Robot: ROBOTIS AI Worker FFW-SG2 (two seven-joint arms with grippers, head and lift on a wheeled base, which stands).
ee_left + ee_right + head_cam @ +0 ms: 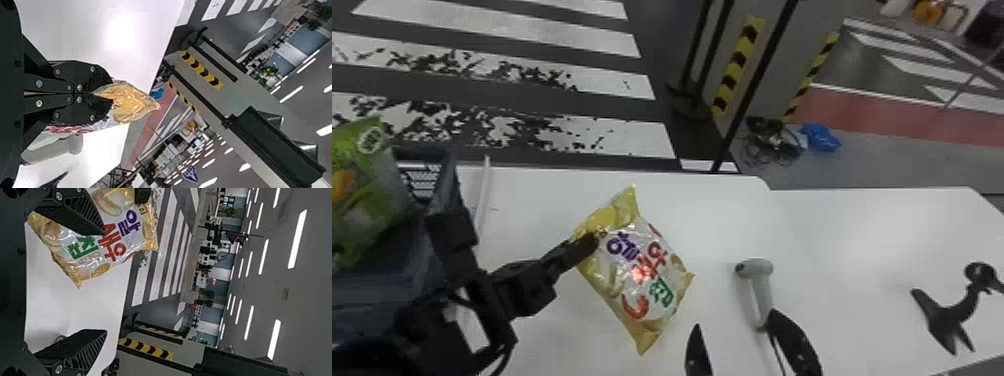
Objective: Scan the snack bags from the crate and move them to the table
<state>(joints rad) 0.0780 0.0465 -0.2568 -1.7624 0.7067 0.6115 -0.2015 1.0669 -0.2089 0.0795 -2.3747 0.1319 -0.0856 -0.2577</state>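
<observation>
So the dark crate [444, 182] on the left has a green snack bag [362, 190] poking up in it. Left tool [589, 242] is pinched shut on a corner of the yellow snack bag [642, 270], over the desk [837, 225], short of its far edge. Right tool [734, 320] is wide open, nothing gripped. Decent stretch of white between the grey scanner [757, 268] and black stand [952, 315].
</observation>
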